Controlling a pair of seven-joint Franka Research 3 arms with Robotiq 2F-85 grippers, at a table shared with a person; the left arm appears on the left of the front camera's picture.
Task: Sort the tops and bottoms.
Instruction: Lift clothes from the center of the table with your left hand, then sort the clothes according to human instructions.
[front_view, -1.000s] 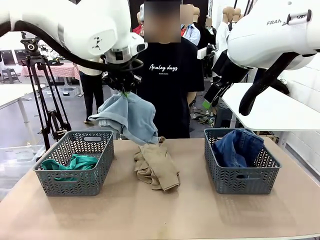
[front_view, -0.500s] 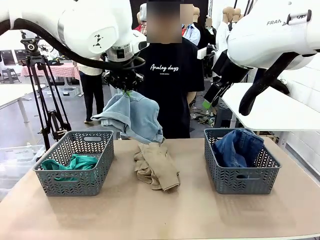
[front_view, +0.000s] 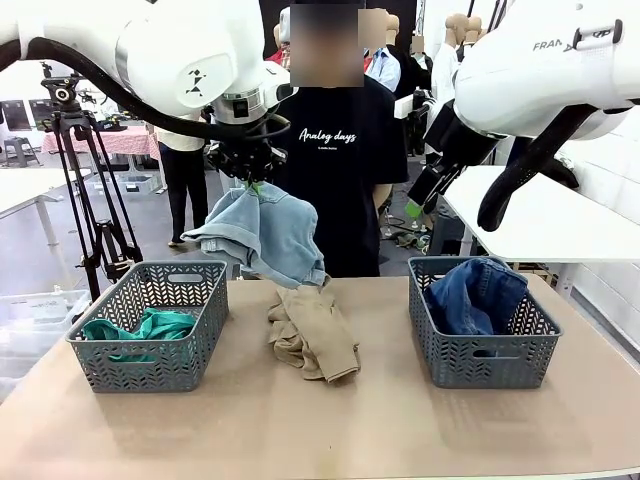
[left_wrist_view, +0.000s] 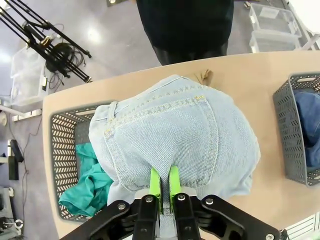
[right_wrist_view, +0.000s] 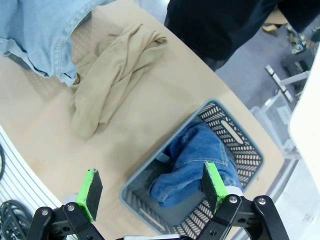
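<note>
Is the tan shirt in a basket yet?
Out. The tan top lies crumpled on the table, between the left basket and the right basket.

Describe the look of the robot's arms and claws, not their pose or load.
The left arm and right arm are bulky, rounded, glossy white shells. A black cable runs along the left, which bears a small black symbol; the right carries grey "FRAN" lettering and a black hose. The left claw and right claw are black, with flat bright green pads.

The person's black T-shirt (front_view: 340, 170) reads "Analog days"; right arm (front_view: 540, 80) shows "FRAN".
</note>
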